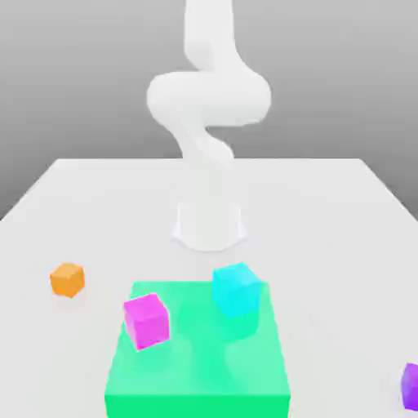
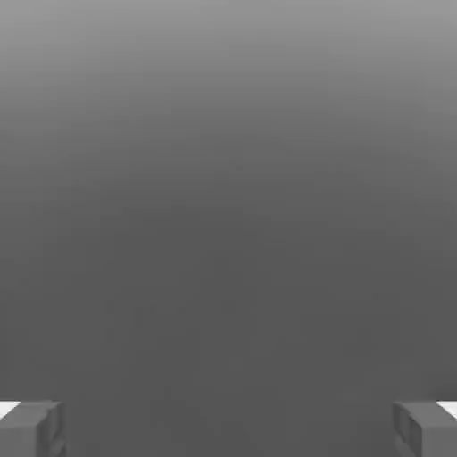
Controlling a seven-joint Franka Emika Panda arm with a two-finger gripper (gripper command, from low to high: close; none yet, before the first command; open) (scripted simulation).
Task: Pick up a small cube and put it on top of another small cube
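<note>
Orange first: going from the exterior view's left to its right, an orange cube (image 1: 67, 279) sits alone on the white bench (image 1: 326, 212), well apart from the rest. Next comes a flat green slab (image 1: 198, 371) lying on the bench, with a magenta cube (image 1: 147, 321) resting near its left edge, slightly turned, and a cyan cube (image 1: 239, 289) near its far right corner; the two are apart, not touching. At the far right edge of the view a purple cube (image 1: 411, 385) is partly cut off. No cube stands on another, so by my reading the task has not begun: nothing is picked up and the whole of the grasp, the carry and the stacking is left. The white arm (image 1: 208, 122) rises from its base behind the slab, bent high above the bench. In the hand view the hand (image 2: 228, 428) shows its two grey fingertips (image 2: 31, 428) set wide apart with nothing between them, so it is open and empty, facing plain grey background. As for containers, none is present; the green slab is a raised platform with no walls, and it carries just the magenta and cyan cubes.
</note>
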